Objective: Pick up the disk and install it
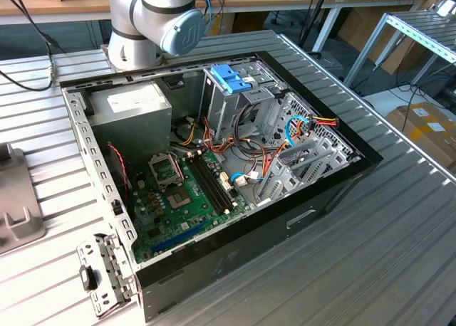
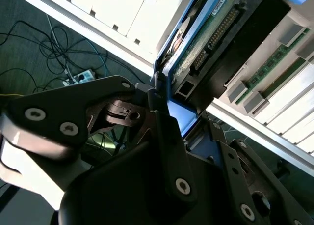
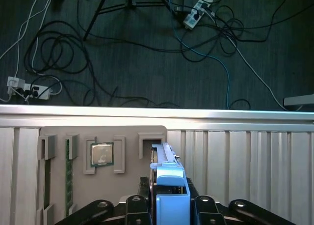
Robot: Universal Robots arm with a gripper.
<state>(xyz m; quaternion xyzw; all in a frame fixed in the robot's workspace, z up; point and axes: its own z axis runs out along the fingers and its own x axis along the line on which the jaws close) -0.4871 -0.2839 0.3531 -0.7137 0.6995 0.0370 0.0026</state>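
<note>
My gripper [image 3: 169, 198] is shut on the disk [image 3: 167, 173], which stands on edge between the black fingers [image 3: 142, 195] with its light blue carrier rail facing the camera. In the second wrist view the disk [image 2: 211, 43] shows its green circuit board, a connector row and a blue rail, and the gripper [image 2: 164, 109] clamps its near end. The disk hangs well above a grey parts tray [image 3: 132, 136], over an open slot in it. In the exterior view the arm [image 1: 167, 16] stands at the far edge of the table, behind the open computer case [image 1: 214, 176].
A processor chip [image 3: 101, 154] and a memory stick [image 3: 68, 173] rest in the tray. The case holds a metal drive cage with a blue bracket [image 1: 231, 77], a grey power supply [image 1: 135, 105], a motherboard [image 1: 192, 191] and loose cables. Past the table edge, cables and power strips lie on the floor [image 3: 147, 53].
</note>
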